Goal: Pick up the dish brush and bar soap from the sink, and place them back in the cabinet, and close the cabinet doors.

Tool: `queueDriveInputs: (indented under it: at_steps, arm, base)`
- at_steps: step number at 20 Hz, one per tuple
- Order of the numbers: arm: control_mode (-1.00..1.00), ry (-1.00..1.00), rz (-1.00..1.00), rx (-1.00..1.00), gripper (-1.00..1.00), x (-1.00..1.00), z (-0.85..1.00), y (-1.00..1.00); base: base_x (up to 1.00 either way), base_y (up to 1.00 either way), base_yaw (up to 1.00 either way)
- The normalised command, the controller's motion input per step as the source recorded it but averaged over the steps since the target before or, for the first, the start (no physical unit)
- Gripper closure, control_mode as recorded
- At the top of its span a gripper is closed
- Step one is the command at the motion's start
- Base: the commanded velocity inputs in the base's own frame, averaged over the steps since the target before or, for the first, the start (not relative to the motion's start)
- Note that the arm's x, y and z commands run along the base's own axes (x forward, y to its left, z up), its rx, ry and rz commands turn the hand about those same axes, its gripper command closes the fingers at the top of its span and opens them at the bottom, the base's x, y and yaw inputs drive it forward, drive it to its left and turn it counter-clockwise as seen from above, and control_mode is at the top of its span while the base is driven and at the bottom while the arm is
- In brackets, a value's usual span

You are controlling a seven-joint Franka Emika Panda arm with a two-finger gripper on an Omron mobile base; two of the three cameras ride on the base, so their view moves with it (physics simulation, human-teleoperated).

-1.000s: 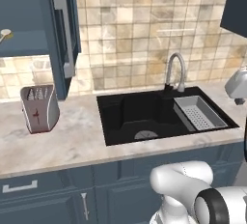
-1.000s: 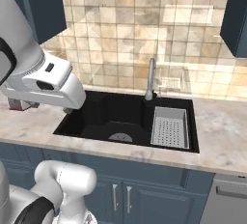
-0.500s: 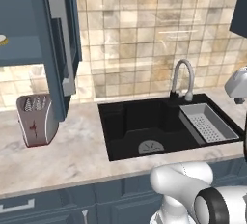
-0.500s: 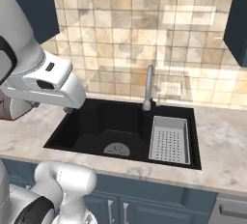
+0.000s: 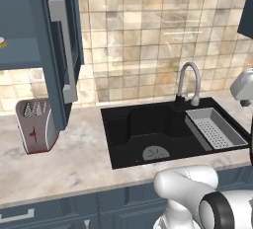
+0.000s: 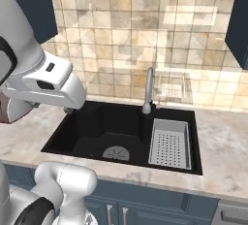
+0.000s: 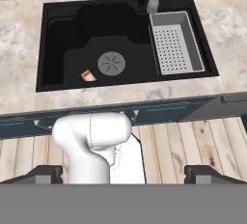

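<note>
The black sink point(image 7: 72, 39) lies ahead of my hand, with its round grey drain point(image 7: 111, 63) in the middle. The bar soap point(image 7: 88, 75), a small reddish-brown block, rests on the basin floor just left of the drain. My gripper point(image 7: 123, 174) hangs high above the counter's front edge, open, with nothing between its widely spread fingertips. The sink point(image 5: 148, 124) also shows from the left. Left of it the cabinet door point(image 5: 52, 75) stands open. A cream-yellow bit point(image 5: 1, 42) sits on the cabinet shelf point(image 5: 17, 50) at the picture's edge; I cannot tell whether it is the dish brush.
A grey strainer tray point(image 7: 173, 42) fills the sink's right part, under the curved faucet point(image 5: 190, 80). A red-and-silver toaster point(image 5: 34, 124) stands on the counter below the open door. Another upper cabinet point(image 6: 237, 20) hangs at the right.
Both base views have shifted: the sink and counter now sit lower and larger in the picture, so the camera moved. The gripper has stayed open.
</note>
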Motion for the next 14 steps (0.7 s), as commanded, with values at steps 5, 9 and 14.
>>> queueDriveInputs:
  at_steps: [5, 9, 14]
  arm:
    - [1.0, 0.0, 0.0, 0.0, -1.0, 0.0, 0.0, 0.0]
    - [1.0, 0.0, 0.0, 0.0, -1.0, 0.0, 0.0, 0.0]
    - [1.0, 0.0, 0.0, 0.0, -1.0, 0.0, 0.0, 0.0]
  base:
    - [0.01, -0.13, 0.0]
    - [0.0, -0.08, 0.0]
    - [0.0, -0.12, 0.0]
